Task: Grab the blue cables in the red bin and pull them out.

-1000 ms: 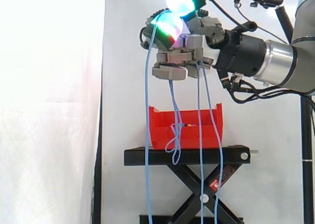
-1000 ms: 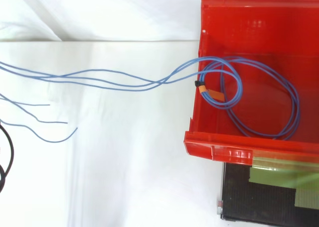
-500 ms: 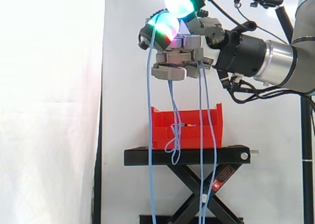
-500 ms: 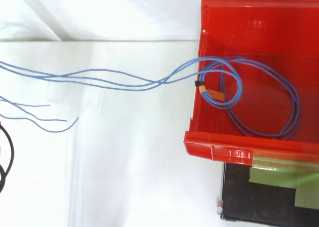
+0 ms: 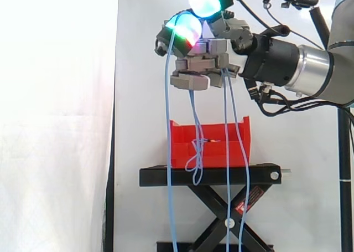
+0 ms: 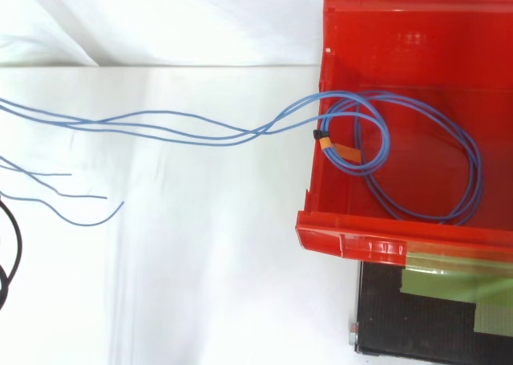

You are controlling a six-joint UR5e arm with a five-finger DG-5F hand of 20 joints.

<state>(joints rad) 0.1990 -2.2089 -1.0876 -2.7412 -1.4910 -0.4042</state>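
Up in the side view, the hand (image 5: 200, 61) comes in from the right and sits high above the red bin (image 5: 210, 149). Its fingers are curled tightly around the blue cables (image 5: 225, 124), with the glowing pads (image 5: 185, 29) raised above the fist. One strand drapes over a pad at the hand's left and falls straight down past the bin and the black stand (image 5: 166, 177) to the bottom edge. Two more strands drop from under the curled fingers, cross the front of the bin and run down in front of the stand's scissor legs. A further strand runs from the fist down to the bin, where a short tangled loop hangs over its front wall and touches the stand's top edge. A white curtain (image 5: 55, 124) covers the left side.

From above, the bin (image 6: 377, 245) lies at the right, and a good part of the blue cables lies coiled in loops on its floor. An orange tag (image 6: 338, 149) binds them near the left wall. From there several strands climb over that wall and run leftward, close together, across the white surface (image 6: 200, 285) to the left edge. Three free ends lie lower left, well apart from the bin.
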